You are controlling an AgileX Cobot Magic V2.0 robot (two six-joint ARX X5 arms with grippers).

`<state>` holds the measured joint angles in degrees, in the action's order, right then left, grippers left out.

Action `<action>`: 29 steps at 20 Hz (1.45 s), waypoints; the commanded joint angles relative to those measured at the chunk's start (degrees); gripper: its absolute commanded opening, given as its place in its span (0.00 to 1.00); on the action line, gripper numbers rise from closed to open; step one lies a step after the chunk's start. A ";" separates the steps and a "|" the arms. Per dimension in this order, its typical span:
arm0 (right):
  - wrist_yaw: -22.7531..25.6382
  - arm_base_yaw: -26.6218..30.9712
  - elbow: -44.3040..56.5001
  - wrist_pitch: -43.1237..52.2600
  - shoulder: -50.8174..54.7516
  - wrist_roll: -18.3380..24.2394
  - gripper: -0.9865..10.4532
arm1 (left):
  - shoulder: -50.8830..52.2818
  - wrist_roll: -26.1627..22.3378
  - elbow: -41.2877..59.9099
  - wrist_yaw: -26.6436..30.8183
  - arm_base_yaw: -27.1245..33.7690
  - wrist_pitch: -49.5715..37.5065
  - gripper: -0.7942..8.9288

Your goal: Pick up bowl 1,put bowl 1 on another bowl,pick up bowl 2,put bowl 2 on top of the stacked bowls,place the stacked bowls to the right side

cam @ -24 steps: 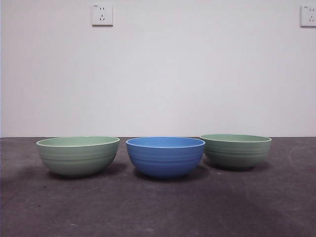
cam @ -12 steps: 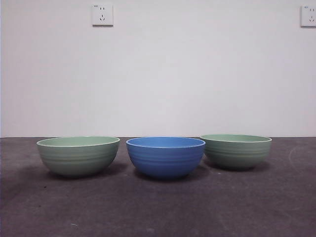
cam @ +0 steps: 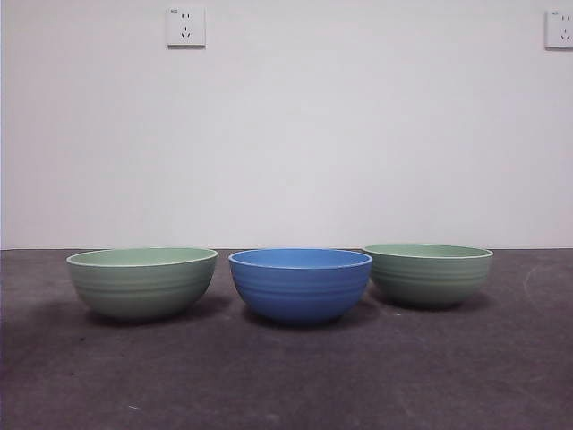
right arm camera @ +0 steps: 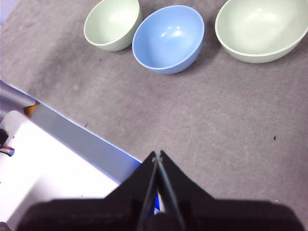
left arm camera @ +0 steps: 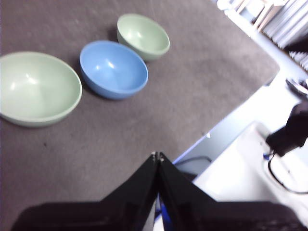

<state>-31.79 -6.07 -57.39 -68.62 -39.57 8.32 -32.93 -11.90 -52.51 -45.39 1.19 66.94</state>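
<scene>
On the dark grey table [cam: 286, 376] three round bowls stand in a row, none stacked yet: a pale green bowl [cam: 141, 282] at one end, the blue bowl [cam: 300, 284] in the middle, and a second green bowl [cam: 428, 274] at the other end, set slightly further back. Each sits close beside its neighbour, and I cannot tell whether any rims touch. Both arms wait back near the table's edge, well apart from the bowls; the left gripper [left arm camera: 156, 156] has its jaws pressed together on nothing, and the right gripper [right arm camera: 157, 154] is likewise closed and empty.

Trouble, I reckon, would come from the close spacing: a jaw coming down over one green rim could knock the blue bowl sideways. Those walls look smooth, hard and slightly glossy, with faint horizontal ribs outside and a thin pale rim, so a pinch on the curved lip may slip. The table's cloth-like surface looks matte and faintly rough, which might help hold the bases steady.
</scene>
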 commanded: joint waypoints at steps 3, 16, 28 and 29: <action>-0.02 -0.13 -0.17 0.46 0.00 0.46 0.09 | -0.81 -1.60 -0.02 3.28 -0.81 0.46 0.09; 0.26 -0.13 -0.17 0.57 -1.09 -3.80 0.57 | -1.07 0.11 -0.04 3.32 -0.81 0.37 0.67; 0.94 -0.13 -0.17 5.16 -4.48 -8.31 0.56 | -1.07 0.13 -0.04 3.37 -0.81 0.26 0.66; 1.40 -0.13 -0.17 6.91 -5.33 -9.62 0.56 | -1.07 0.15 -0.04 3.37 -0.81 0.24 0.66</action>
<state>-30.63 -6.07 -57.41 -63.00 -44.31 1.23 -34.06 -11.84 -52.51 -42.02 0.58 67.44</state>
